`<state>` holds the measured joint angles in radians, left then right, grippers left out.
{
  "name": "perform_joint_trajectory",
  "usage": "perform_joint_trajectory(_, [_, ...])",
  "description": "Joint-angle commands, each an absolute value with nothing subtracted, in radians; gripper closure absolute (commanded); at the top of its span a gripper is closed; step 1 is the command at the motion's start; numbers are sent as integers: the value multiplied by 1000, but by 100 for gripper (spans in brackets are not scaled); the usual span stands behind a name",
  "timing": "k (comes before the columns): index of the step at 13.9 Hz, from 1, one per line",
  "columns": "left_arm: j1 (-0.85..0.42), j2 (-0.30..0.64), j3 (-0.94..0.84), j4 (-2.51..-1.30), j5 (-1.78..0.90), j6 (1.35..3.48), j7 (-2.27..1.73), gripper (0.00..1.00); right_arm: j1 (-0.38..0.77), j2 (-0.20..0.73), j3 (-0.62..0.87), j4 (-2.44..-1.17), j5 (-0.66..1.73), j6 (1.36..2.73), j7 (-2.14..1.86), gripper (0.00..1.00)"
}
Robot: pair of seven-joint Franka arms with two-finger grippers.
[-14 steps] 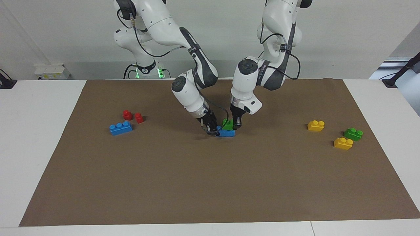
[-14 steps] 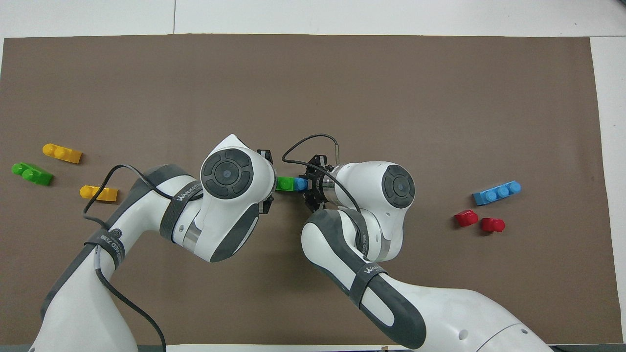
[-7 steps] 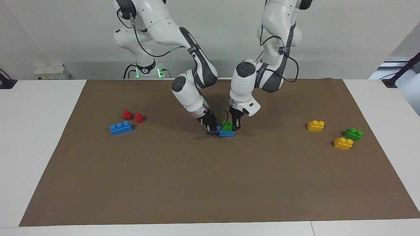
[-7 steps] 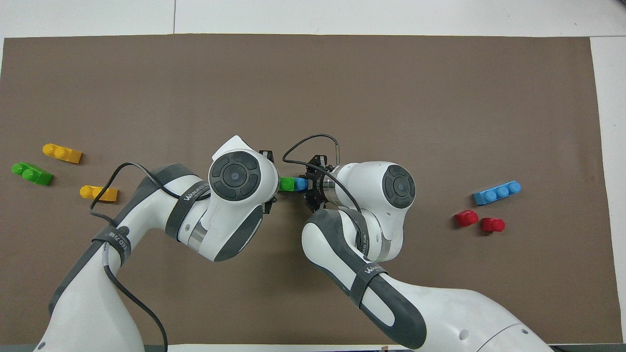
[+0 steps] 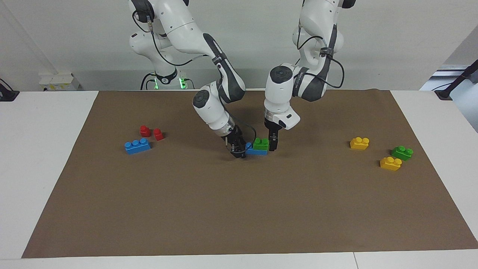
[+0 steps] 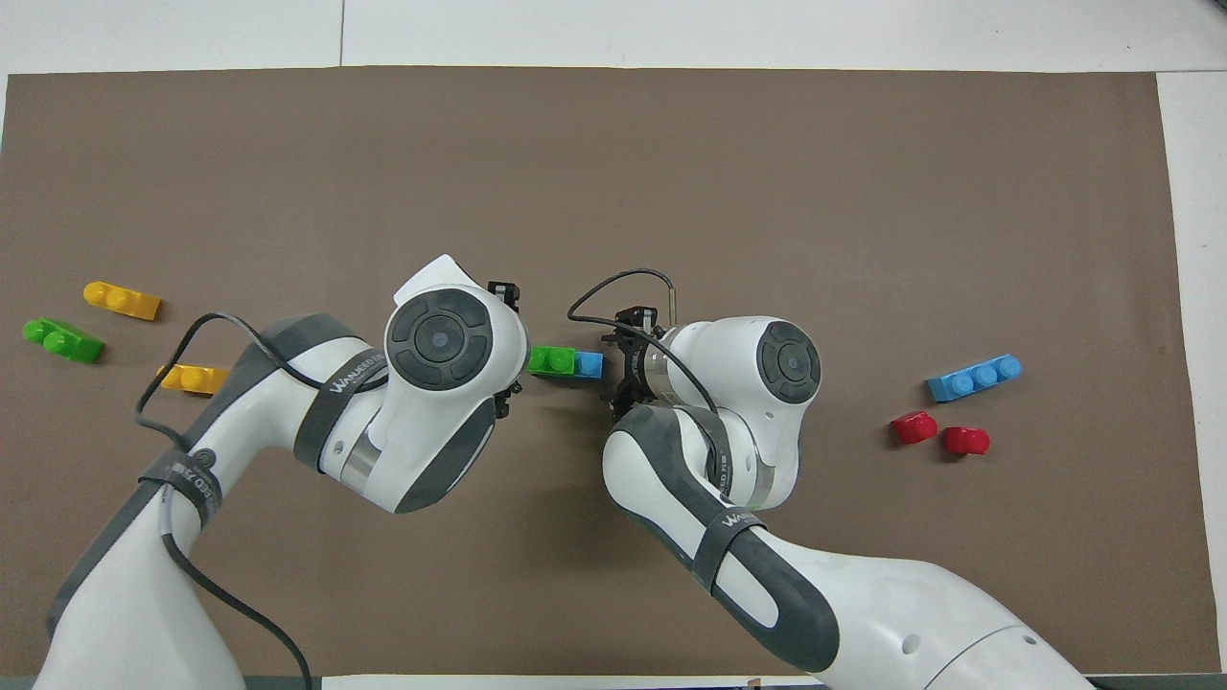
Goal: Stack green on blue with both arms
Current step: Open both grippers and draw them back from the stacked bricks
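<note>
Green [image 5: 261, 142]: seated on blue [image 5: 256, 151].
Left tool [image 5: 273, 145]: beside the stack, fingers apart.
Right tool [image 5: 237, 150]: beside blue, fingers apart.

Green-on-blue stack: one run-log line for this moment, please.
small green two-stud plastic brick on blue three-stud plastic brick | left end effector beside stack | right end effector at blue's bare end

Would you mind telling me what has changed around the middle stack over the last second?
The left hand has slid off the green brick toward its own arm's end, and the right hand has drawn back off the blue brick; both seem to have let go. The green brick still sits on the blue one, at the left arm's end of it. The bricks at either end of the brown mat have not moved.
</note>
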<state>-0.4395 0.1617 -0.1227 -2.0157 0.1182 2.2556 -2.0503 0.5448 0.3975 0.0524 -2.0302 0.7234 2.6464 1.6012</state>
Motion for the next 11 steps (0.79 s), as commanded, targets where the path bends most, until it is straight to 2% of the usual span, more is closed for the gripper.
perform_joint_trajectory(1, [-390, 111, -123, -2020, 133, 2215, -2016, 0, 451, 388, 55, -2005, 726, 2522, 1519, 2])
perform_joint_trajectory(4, [-306, 72, -124, -2014, 126, 2182, -1907, 0, 292, 335, 52, -1999, 704, 2337, 1361, 0])
perform_joint_trajectory(7, [-214, 74, -124, -1977, 124, 2132, -1749, 0, 149, 273, 52, -1987, 510, 2186, 1211, 0])
perform_joint_trajectory(11, [-102, 78, -123, -1971, 124, 2132, -1409, 0, -27, 235, 52, -1801, 300, 1855, 881, 0])
